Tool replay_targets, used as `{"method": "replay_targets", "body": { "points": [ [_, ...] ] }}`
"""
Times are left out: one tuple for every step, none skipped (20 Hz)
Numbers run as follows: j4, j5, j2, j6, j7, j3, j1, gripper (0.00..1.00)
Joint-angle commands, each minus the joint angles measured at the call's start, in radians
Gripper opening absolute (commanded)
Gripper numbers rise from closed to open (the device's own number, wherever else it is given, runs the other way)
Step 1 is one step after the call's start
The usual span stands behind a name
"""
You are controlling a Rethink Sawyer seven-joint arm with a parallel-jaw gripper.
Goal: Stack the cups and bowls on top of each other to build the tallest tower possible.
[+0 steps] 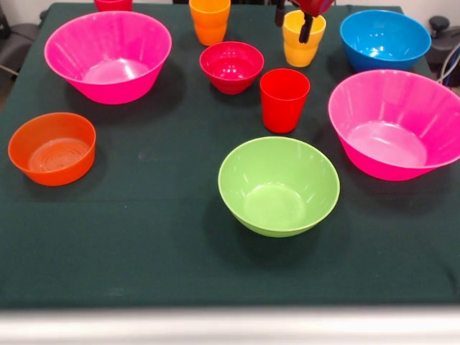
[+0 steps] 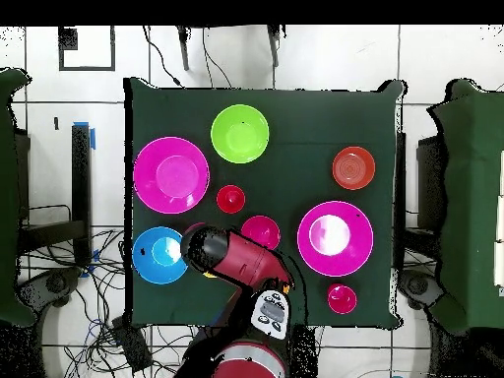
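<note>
My gripper [image 1: 294, 21] hangs at the far edge over the yellow cup [image 1: 302, 43]. It looks open: one dark finger [image 1: 280, 14] is left of the cup and the other is at its mouth. An orange cup [image 1: 210, 21] stands to its left and a red cup [image 1: 284, 99] nearer the middle. The lime-green bowl [image 1: 279, 185] stands empty and alone at the front. The small crimson bowl [image 1: 231, 66], blue bowl [image 1: 384, 37], two hot-pink bowls [image 1: 108, 54] [image 1: 395, 122] and orange bowl [image 1: 52, 147] each stand apart. In the overhead view the arm [image 2: 236, 258] hides the gripper's fingers, the yellow cup and the orange cup.
The dark green tablecloth [image 1: 144, 237] covers the table. Another small crimson vessel [image 1: 113, 3] sits at the far left edge, and it also shows in the overhead view [image 2: 342, 297]. Cables lie on the floor by the table [image 2: 59, 285].
</note>
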Motion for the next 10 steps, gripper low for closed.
{"method": "replay_targets", "body": {
  "points": [
    [-0.015,0.03,0.026,-0.049,0.171,0.095,-0.003,1.0],
    [-0.015,0.03,0.029,-0.051,0.172,0.093,-0.002,1.0],
    [-0.017,0.032,0.03,-0.051,0.174,0.095,-0.003,1.0],
    [-0.021,0.032,0.033,-0.049,0.172,0.093,-0.006,1.0],
    [-0.023,0.036,0.033,-0.046,0.176,0.094,-0.005,1.0],
    [-0.028,0.038,0.033,-0.041,0.181,0.09,0.0,1.0],
    [-0.032,0.04,0.033,-0.035,0.187,0.085,0.005,1.0],
    [-0.038,0.044,0.033,-0.03,0.194,0.083,0.014,1.0],
    [-0.043,0.048,0.033,-0.025,0.202,0.08,0.023,1.0],
    [-0.049,0.052,0.038,-0.025,0.207,0.079,0.03,1.0]
  ]
}}
